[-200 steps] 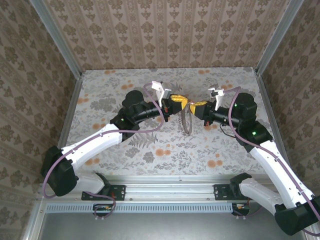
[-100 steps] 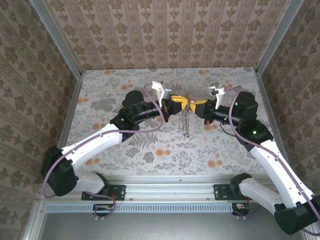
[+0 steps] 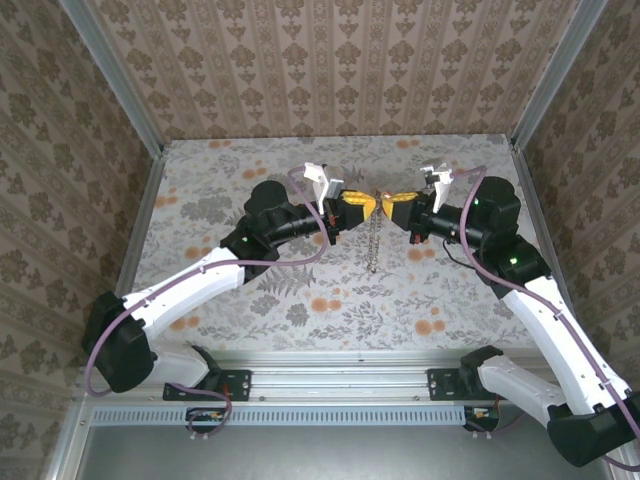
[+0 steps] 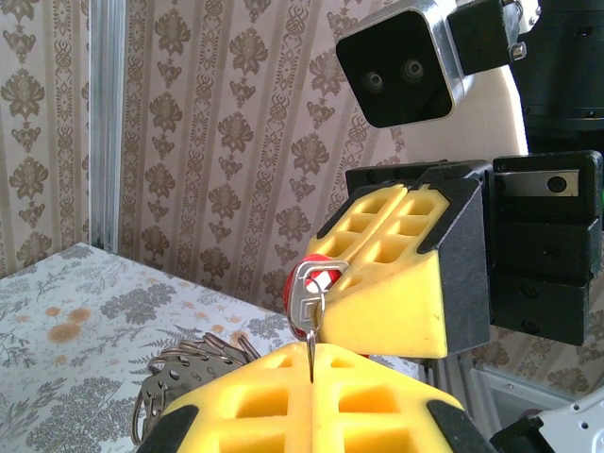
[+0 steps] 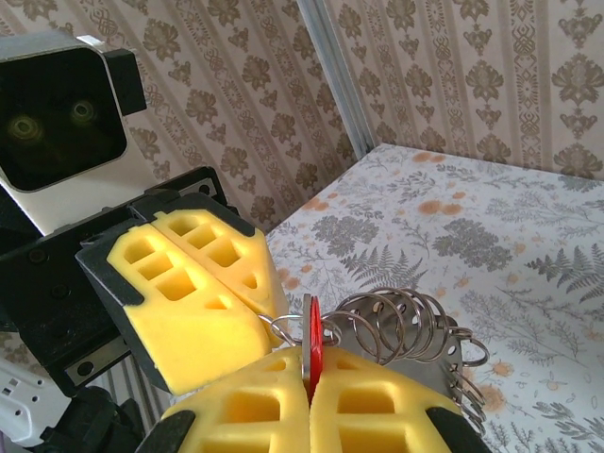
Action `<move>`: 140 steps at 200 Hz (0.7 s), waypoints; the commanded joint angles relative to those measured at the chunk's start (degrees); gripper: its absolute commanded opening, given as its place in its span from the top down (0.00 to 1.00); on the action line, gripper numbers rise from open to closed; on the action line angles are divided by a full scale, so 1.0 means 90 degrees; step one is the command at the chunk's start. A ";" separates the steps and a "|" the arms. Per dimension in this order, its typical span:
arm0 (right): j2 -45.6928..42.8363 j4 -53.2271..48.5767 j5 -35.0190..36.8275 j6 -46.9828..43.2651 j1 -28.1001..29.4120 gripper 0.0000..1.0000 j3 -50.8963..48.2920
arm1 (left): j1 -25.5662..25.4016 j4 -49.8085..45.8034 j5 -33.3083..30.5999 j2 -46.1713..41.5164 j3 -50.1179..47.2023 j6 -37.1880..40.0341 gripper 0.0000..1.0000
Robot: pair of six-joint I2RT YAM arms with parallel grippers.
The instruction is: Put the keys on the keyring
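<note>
**Key** [image 5: 312, 345]: one item. It has a red plastic head, flat and thin, seen edge-on. The blade is hidden.
- Location: raised well above the table [image 3: 250, 300], at the point where your two arms meet.
- Held by: the right gripper [image 5: 310, 379], with its fingers pressed together on the head.

**Keyring** [image 3: 374, 238]: a silvery chain of small wire links [image 5: 406, 328], coiled loosely and hanging from the meeting point toward the table.
- Its bright metal end loop [image 4: 305, 294] is pinched at the lower edge by the left gripper [image 4: 310, 353], whose fingers are fully closed on it.
- You cannot make out any brown band from here.

**Relation:** the red head sits just behind the end loop, overlapping it in the left wrist view. You cannot tell whether the key is threaded yet.

**Hazards, as judged:**
- Both grips are thin-edge pinches in soft foam. A small twist from either wrist could roll the key or the loop out of the pads.
- The four fingertips are crowded together, so pushing further may jam foam against foam and lever the loop sideways.
- The hanging chain swings freely. A quick move could tug the loop or snag a link on a finger.
- If you release before the loop has truly caught the key, the key drops onto the patterned cloth, where so small a thing is hard to find.

**Materials:**
- Pads: yellow, wedge-shaped, honeycombed with square cells, matte and yielding.
- Loop and chain: hard, glossy wire.
- Key head: smooth plastic.
- Table cover: flat, with a floral print.
</note>
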 commanded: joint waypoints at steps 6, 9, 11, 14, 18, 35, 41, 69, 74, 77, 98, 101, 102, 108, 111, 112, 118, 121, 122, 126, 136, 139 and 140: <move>-0.0025 -0.0003 -0.0029 -0.0107 0.0002 1.00 0.0250 | -0.0054 0.0175 0.0048 -0.0025 0.0141 0.0059 1.00; -0.0018 -0.0003 -0.0023 -0.0103 0.0003 1.00 0.0260 | -0.0049 0.0176 0.0045 -0.0023 0.0141 0.0053 1.00; -0.0016 0.0000 -0.0020 -0.0102 -0.0003 1.00 0.0260 | -0.0045 0.0176 0.0044 -0.0025 0.0137 0.0052 1.00; -0.0016 -0.0007 -0.0006 -0.0102 -0.0004 1.00 0.0261 | -0.0048 0.0167 0.0042 -0.0016 0.0132 0.0056 1.00; -0.0011 -0.0010 0.0003 -0.0102 -0.0009 1.00 0.0261 | -0.0052 0.0172 0.0051 -0.0013 0.0123 0.0057 1.00; 0.0029 -0.0044 0.0094 -0.0112 -0.0016 1.00 0.0327 | -0.0046 0.0181 0.0010 -0.0020 0.0057 0.0069 1.00; 0.0048 -0.0088 0.0131 -0.0129 -0.0016 1.00 0.0357 | -0.0053 0.0190 -0.0006 -0.0023 0.0034 0.0047 1.00; 0.0124 -0.0300 0.0300 -0.0258 -0.0033 1.00 0.0509 | -0.0033 0.0186 -0.0098 -0.0116 -0.0089 0.0091 1.00; 0.0135 -0.0323 0.0307 -0.0277 -0.0028 1.00 0.0530 | -0.0026 0.0172 -0.0088 -0.0131 -0.0093 0.0091 1.00; 0.0145 -0.0341 0.0312 -0.0285 -0.0025 1.00 0.0551 | -0.0025 0.0166 -0.0085 -0.0134 -0.0100 0.0091 1.00; 0.0215 -0.0451 0.0321 -0.0368 -0.0029 1.00 0.0667 | -0.0004 0.0132 -0.0074 -0.0171 -0.0122 0.0098 1.00; 0.0226 -0.0460 0.0315 -0.0374 -0.0029 1.00 0.0688 | -0.0005 0.0123 -0.0068 -0.0169 -0.0127 0.0096 1.00; 0.0232 -0.0466 0.0314 -0.0375 -0.0032 1.00 0.0694 | -0.0005 0.0125 -0.0071 -0.0168 -0.0125 0.0094 1.00; 0.0264 -0.0497 0.0295 -0.0385 -0.0027 1.00 0.0723 | 0.0005 0.0093 -0.0066 -0.0168 -0.0114 0.0091 1.00; 0.0281 -0.0514 0.0293 -0.0394 -0.0033 1.00 0.0742 | 0.0005 0.0067 -0.0081 -0.0173 -0.0107 0.0091 1.00; 0.0284 -0.0517 0.0293 -0.0395 -0.0029 1.00 0.0750 | 0.0005 0.0058 -0.0083 -0.0171 -0.0105 0.0091 1.00; 0.0322 -0.0546 0.0293 -0.0406 -0.0031 1.00 0.0776 | 0.0013 0.0019 -0.0105 -0.0176 -0.0094 0.0082 1.00; 0.0335 -0.0565 0.0287 -0.0406 -0.0033 1.00 0.0794 | 0.0005 0.0006 -0.0118 -0.0170 -0.0093 0.0081 1.00; 0.0340 -0.0572 0.0280 -0.0411 -0.0029 1.00 0.0801 | 0.0005 0.0003 -0.0121 -0.0174 -0.0098 0.0081 1.00; 0.0360 -0.0596 0.0283 -0.0422 -0.0030 1.00 0.0830 | 0.0008 -0.0009 -0.0144 -0.0169 -0.0104 0.0083 1.00; 0.0430 -0.0676 0.0283 -0.0444 -0.0032 1.00 0.0898 | 0.0005 -0.0055 -0.0217 -0.0172 -0.0111 0.0081 1.00; 0.0449 -0.0702 0.0283 -0.0454 -0.0027 1.00 0.0920 | 0.0012 -0.0060 -0.0229 -0.0171 -0.0112 0.0083 0.99; 0.0466 -0.0704 0.0278 -0.0454 -0.0026 1.00 0.0932 | 0.0013 -0.0069 -0.0240 -0.0170 -0.0117 0.0087 0.99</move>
